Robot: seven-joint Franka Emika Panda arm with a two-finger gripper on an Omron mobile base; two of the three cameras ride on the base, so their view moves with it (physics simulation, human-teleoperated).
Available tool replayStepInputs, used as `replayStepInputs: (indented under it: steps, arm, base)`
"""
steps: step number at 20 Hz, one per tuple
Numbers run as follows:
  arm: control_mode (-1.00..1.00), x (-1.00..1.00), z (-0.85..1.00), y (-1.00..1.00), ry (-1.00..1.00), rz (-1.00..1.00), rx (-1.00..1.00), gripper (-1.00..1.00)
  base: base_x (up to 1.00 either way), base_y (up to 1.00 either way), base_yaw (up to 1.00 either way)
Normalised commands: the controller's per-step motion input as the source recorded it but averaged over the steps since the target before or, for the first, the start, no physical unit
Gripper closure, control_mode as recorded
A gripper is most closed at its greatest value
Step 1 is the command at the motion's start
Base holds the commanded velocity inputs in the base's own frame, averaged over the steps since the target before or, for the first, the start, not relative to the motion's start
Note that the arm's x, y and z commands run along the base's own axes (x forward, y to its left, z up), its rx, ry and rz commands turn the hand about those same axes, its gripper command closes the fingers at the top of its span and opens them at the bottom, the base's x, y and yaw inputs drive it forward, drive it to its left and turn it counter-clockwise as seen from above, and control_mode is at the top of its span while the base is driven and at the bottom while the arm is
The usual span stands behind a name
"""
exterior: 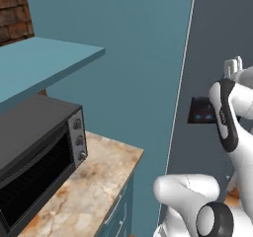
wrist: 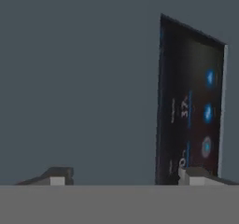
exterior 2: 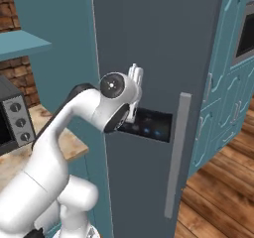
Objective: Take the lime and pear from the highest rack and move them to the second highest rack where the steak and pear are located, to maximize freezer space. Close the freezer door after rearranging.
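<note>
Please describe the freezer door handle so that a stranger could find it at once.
Look at the tall dark slate-blue freezer door. On its right side runs a long vertical grey bar handle. Unlike the dark control panel beside it with blue lights, it is plain and pale.

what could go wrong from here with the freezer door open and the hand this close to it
1. The freezer door looks open, and the hand faces its flat front beside the dark control panel, not the grey bar handle; pushing forward could press the panel.
2. The handle sits off to one side of the hand, so a blind reach may miss it.
3. The elbow is folded close to the door and may bump it.
</note>
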Motion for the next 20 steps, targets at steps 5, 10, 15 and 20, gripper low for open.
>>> replayStepInputs:
  steps: [5, 10, 15, 20]
  arm:
    - [-1.00, 0.84, -0.01, -0.14, 0.00, 0.13, 0.27, -1.00]
    - [-1.00, 0.74, -0.04, 0.00, 0.00, 0.31, 0.23, -1.00]
    - [-1.00, 0.52, -0.04, 0.05, 0.00, 0.25, 0.17, -1.00]
    - [-1.00, 0.22, -0.10, 0.19, 0.00, 0.13, 0.10, -1.00]
  base:
    - [0.00, 0.00, 0.00]
    - [0.00, 0.00, 0.00]
    - [0.00, 0.00, 0.00]
    - [0.00, 0.00, 0.00]
